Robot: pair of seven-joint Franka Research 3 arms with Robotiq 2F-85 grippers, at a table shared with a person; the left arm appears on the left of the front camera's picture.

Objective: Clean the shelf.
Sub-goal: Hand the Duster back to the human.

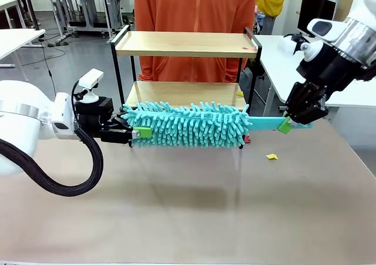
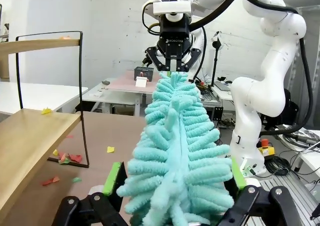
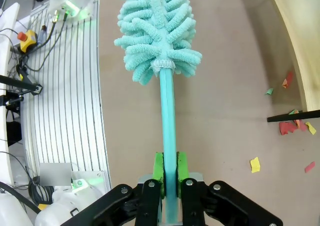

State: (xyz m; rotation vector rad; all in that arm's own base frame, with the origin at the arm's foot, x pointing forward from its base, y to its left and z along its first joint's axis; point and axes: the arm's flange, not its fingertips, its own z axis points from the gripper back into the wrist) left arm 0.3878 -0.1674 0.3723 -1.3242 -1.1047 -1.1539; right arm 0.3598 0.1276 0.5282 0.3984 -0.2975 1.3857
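Looks like a handover: right gripper (image 1: 286,126) pinches the handle of the fluffy teal microfibre duster (image 1: 188,124), left gripper (image 1: 136,133) closing round its head. Two-tier wooden shelf (image 1: 187,44) sits centre frame, paper scraps waiting. Next up, a clean release.

Item count: one shelf (image 1: 187,44) with two wood boards; one teal microfibre duster (image 1: 188,124); two robot arms, each carrying one end effector, left (image 1: 134,133) and right (image 1: 286,124); one person (image 1: 194,6) at the far side. Paper scraps on the table (image 1: 188,218): one yellow scrap (image 1: 271,156) right of the shelf; others too small to count.
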